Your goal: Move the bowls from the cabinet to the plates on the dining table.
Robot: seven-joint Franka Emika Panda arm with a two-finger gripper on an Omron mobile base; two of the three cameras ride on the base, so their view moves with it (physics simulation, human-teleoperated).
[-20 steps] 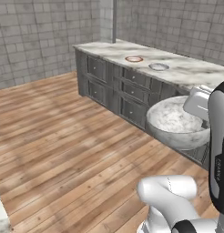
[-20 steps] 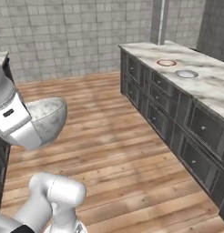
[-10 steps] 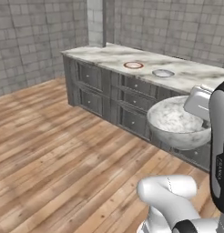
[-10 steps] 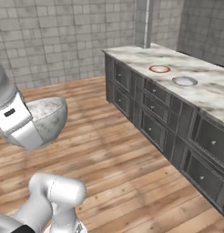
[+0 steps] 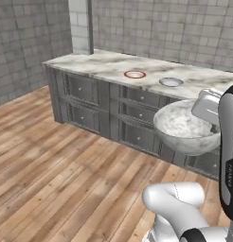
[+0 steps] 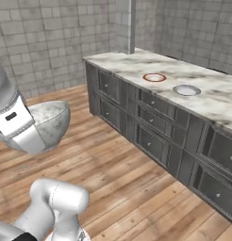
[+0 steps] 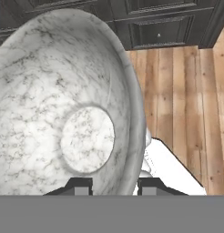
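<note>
My gripper is shut on the rim of a mottled grey-white marble bowl, one fingertip inside the rim and one outside. The bowl hangs in the air beside my arm, mouth tilted, above the wooden floor and in front of the table; it also shows low on the left as the bowl. On the white marble dining table lie a red-orange plate and, to its right, a pale grey-white plate, both bare. They appear again as the red-orange plate and the pale plate. The cabinet is in view.
Grey panelled drawer fronts run below the table top. A tiled pillar stands at the table's far end against the stone-tile wall. Wooden floor spreads wide to the left of the table.
The whole scene has shifted: the base has moved, and the table with its plates now looks nearer and larger. The bowl stays in the gripper at the same place by the arm.
</note>
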